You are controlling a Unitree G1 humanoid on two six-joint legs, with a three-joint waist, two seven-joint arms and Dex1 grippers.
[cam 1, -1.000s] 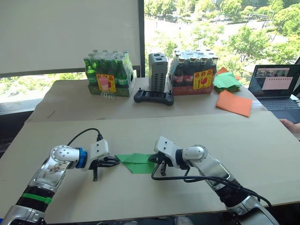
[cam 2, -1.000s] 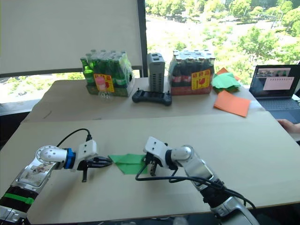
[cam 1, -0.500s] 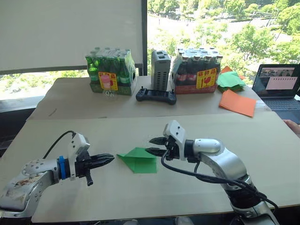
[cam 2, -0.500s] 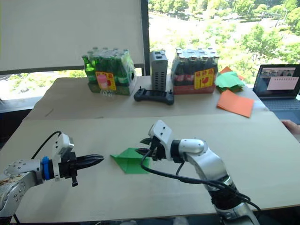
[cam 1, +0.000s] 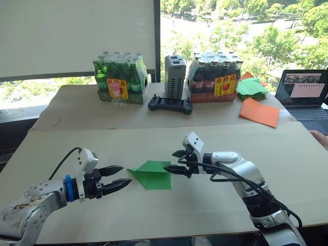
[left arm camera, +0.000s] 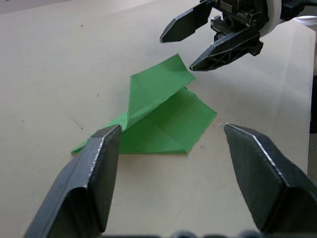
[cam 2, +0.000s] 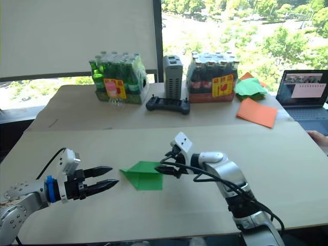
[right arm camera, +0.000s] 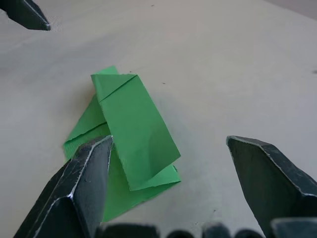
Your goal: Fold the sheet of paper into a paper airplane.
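Green sheet of paper (cam 1: 152, 174) lies partly folded on the near table (cam 1: 287, 169), between the two grippers, pointed end toward the left gripper (cam 1: 118, 177). One folded flap stands up off the rest of the sheet, per the left wrist view (left arm camera: 158, 114); the right wrist view shows it as a narrow band with a small triangular fold at its far end (right arm camera: 130, 134). Left gripper sits just off the paper's tip, jaws spread wide, nothing between them, not touching the sheet. Right gripper (cam 1: 177, 161) is at the paper's opposite edge, jaws also apart and empty, lower finger just beside or at the raised edge; contact can't be confirmed. Both grippers point at each other across the sheet. Far table (cam 1: 77, 110): pack of green bottles (cam 1: 120, 79), grey box (cam 1: 174, 77) standing upright, black controller (cam 1: 170, 105) in front of it, pack of dark bottles (cam 1: 214, 77). To the right of that, a pile of green papers (cam 1: 252, 87) and orange sheets (cam 1: 259, 111). Laptop (cam 1: 306, 95) open at the far right edge, with a person's hand (cam 1: 321, 138) just below it at the frame border.
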